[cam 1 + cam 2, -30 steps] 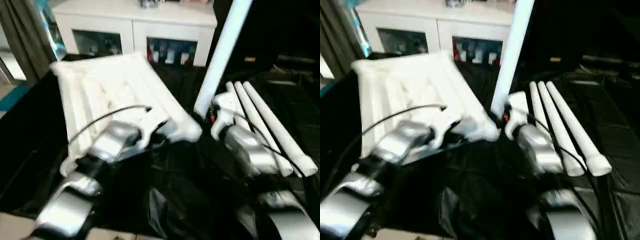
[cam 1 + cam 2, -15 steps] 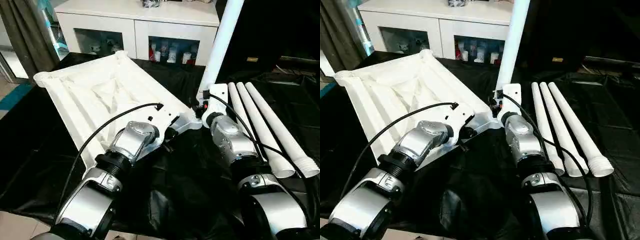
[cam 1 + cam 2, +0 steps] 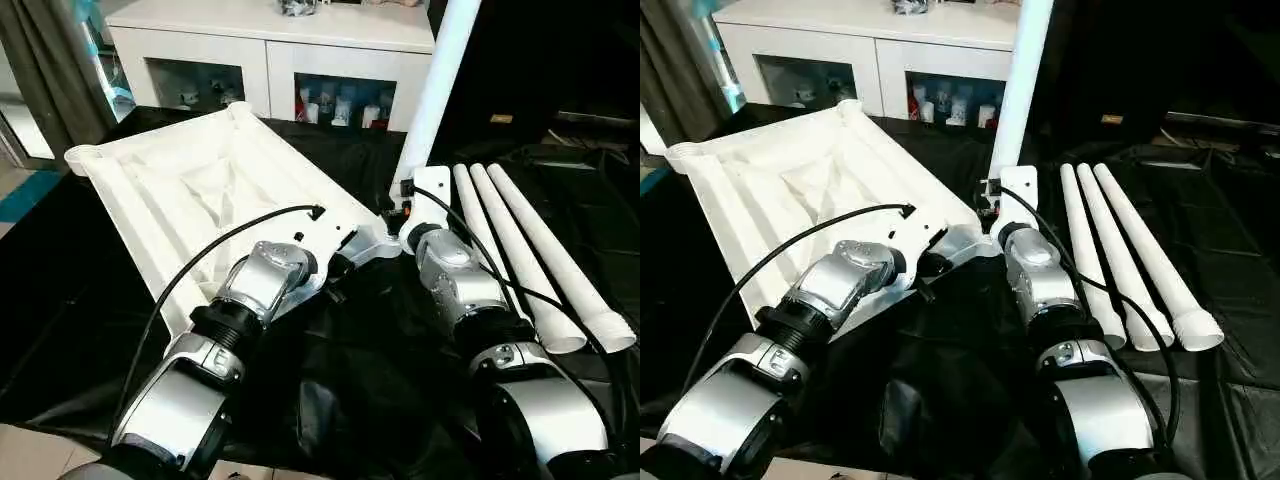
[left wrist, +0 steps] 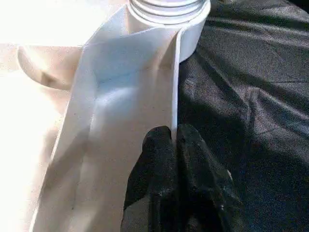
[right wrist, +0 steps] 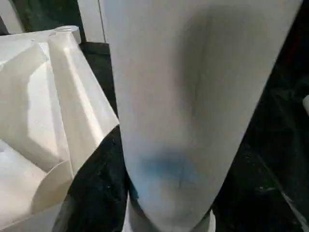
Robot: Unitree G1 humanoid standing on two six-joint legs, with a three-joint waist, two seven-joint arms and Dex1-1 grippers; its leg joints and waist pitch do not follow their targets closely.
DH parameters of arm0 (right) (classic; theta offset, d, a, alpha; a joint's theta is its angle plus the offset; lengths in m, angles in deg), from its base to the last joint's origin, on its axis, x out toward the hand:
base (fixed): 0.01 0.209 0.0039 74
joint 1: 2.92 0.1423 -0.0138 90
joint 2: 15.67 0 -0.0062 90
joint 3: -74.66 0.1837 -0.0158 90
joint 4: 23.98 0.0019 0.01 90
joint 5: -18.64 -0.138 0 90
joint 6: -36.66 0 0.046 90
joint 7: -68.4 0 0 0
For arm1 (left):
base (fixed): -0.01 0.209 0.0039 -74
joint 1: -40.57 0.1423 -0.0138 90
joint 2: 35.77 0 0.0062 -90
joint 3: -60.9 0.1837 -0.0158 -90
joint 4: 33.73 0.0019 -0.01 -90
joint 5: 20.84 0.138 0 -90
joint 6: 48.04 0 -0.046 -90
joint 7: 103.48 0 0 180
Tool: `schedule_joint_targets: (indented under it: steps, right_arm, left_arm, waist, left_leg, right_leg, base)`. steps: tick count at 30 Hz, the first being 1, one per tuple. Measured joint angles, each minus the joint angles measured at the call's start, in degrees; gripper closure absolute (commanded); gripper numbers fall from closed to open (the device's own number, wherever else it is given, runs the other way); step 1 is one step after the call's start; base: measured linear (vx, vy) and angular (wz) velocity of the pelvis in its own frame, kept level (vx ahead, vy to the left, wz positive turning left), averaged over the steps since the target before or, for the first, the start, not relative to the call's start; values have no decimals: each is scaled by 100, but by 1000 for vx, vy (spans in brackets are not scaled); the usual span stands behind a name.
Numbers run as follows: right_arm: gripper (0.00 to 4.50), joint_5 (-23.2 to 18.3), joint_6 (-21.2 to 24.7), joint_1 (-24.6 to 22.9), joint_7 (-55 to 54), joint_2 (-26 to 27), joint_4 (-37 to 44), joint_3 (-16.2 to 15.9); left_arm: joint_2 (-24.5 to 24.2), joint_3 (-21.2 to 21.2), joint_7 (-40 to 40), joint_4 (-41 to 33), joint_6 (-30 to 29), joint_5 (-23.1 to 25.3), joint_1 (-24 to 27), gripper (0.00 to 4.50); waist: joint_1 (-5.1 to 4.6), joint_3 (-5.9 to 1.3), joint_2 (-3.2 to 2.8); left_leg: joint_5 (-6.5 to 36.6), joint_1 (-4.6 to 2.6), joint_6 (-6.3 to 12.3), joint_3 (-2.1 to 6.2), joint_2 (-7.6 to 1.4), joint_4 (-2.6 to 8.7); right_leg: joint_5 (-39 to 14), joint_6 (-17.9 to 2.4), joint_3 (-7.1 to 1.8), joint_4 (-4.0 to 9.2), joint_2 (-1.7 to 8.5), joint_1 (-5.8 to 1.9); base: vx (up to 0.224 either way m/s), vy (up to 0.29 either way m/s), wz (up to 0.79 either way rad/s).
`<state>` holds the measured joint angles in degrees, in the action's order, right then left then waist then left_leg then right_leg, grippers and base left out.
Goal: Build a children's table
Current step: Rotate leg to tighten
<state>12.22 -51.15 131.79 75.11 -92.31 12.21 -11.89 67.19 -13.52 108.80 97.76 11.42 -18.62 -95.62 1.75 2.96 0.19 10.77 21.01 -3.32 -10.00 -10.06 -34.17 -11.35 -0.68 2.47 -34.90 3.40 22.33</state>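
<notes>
The left gripper (image 4: 175, 145) is pinched shut on the thin side rim of the table top (image 3: 190, 190), just left of the near right corner socket (image 4: 166, 21). The right gripper (image 3: 408, 200) is held around the upright leg (image 3: 432, 95), planted in that socket at about one o'clock. Since half a second ago little has shifted; seating appears under way. Three spare legs (image 3: 535, 260) lie at three o'clock.
</notes>
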Motion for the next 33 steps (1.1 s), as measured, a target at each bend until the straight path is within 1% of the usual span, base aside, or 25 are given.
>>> schedule_joint_targets:
  steps: [2, 3, 5, 6, 8, 14, 16, 18, 20, 23, 26, 29, 31, 33]
  right_arm:
    - [175, 0, -53, -79, 17, 12, -45, 11]
    - [155, 2, -47, -56, 36, 18, -83, 20]
    - [138, 1, -48, -50, 129, 19, -96, 53]
    - [138, 1, -48, -35, 155, 19, -105, 58]
    - [110, -4, -50, -8, 230, 20, -124, 62]
    - [56, -18, -45, -103, 669, 11, 112, 54]
    - [31, -24, 40, -248, 929, -39, 270, 26]
    - [31, -23, 163, -358, 1121, -135, 439, -51]
    - [31, -20, 346, -587, 1405, -290, 740, -193]
    - [31, -82, 687, -1157, 2197, -734, 1615, -426]
    - [31, -181, 979, -1533, 2784, -1114, 2303, -579]
    - [31, -318, 1180, -2005, 3457, -1617, 3064, -737]
    - [31, -399, 1291, -2192, 3775, -1851, 3381, -790]
    - [31, -481, 1389, -2333, 3980, -2012, 3643, -790]
  left_arm:
    - [-23, -9, 2, 32, -1, -19, -36, 450]
    - [-20, -8, -7, 63, -2, -3, -76, 450]
    - [-30, -15, -7, 63, 4, -7, -83, 450]
    - [-34, -15, -7, 63, 15, -7, -86, 450]
    - [-56, -15, 14, 62, 54, -4, -87, 450]
    - [-293, 67, 405, -53, 281, 12, -17, 450]
    - [-419, 80, 621, -232, 392, 12, 117, 450]
    - [-495, 97, 768, -338, 461, 3, 181, 450]
    - [-572, 134, 961, -493, 548, -6, 282, 450]
    - [-791, 220, 1400, -797, 889, -60, 550, 450]
    - [-985, 248, 1766, -996, 1102, -108, 728, 450]
    - [-1179, 306, 2193, -1275, 1274, -157, 930, 450]
    - [-1257, 313, 2414, -1328, 1356, -227, 994, 450]
    - [-1319, 314, 2576, -1422, 1402, -261, 1070, 450]
  waist:
    - [0, 10, -16]
    - [-6, 13, -20]
    - [-6, 13, -20]
    - [-4, 13, -20]
    - [-4, 13, -20]
    - [-21, 24, -38]
    - [6, 29, -45]
    - [33, 42, -66]
    - [67, 49, -78]
    - [179, 54, -85]
    - [216, 56, -90]
    - [305, 67, -109]
    - [331, 76, -131]
    - [336, 77, -145]
  left_leg:
    - [0, 9, 0, -4, 2, 0]
    - [0, 12, 0, -5, 2, 2]
    - [0, 19, 0, -5, 1, 9]
    - [0, 21, 0, -6, 1, 12]
    - [0, 26, 0, -6, 1, 19]
    - [-1, 41, 1, -7, 0, 26]
    - [-1, 48, 2, -7, -1, 31]
    - [-6, 59, 9, -7, -1, 30]
    - [-18, 77, 32, -8, -1, 29]
    - [-17, 96, 37, -5, -1, 29]
    - [-18, 100, 38, -4, -2, 26]
    - [-18, 100, 37, -6, -2, 22]
    - [-21, 98, 39, -7, -1, 17]
    - [-23, 95, 40, -8, -2, 16]
  right_leg:
    - [0, 0, -7, 0, 0, 11]
    - [1, 0, -7, 0, 0, 15]
    - [1, 0, -5, 0, 0, 25]
    - [1, 0, -5, 0, 0, 29]
    - [1, -1, -4, 0, -1, 39]
    - [1, -1, -3, -1, -2, 63]
    - [-2, -5, 1, 0, -2, 68]
    - [-3, -7, 2, 2, -1, 74]
    - [-4, -8, 6, 7, -1, 83]
    - [-4, -8, 10, 12, 0, 93]
    - [-4, -8, 9, 11, 2, 94]
    - [-4, -9, 8, 10, 4, 93]
    - [-4, -8, 6, 1, 5, 92]
    - [-4, -8, 5, -3, 6, 92]
  base:
    - [0, 0, 0]
    - [0, 0, 0]
    - [0, 0, 0]
    - [0, 0, 0]
    - [0, 0, 0]
    - [0, 0, 0]
    - [0, 0, 0]
    - [0, 0, 0]
    - [0, 0, 0]
    - [0, 0, 0]
    - [0, 0, 0]
    - [0, 0, 0]
    - [0, 0, 0]
    - [0, 0, 0]
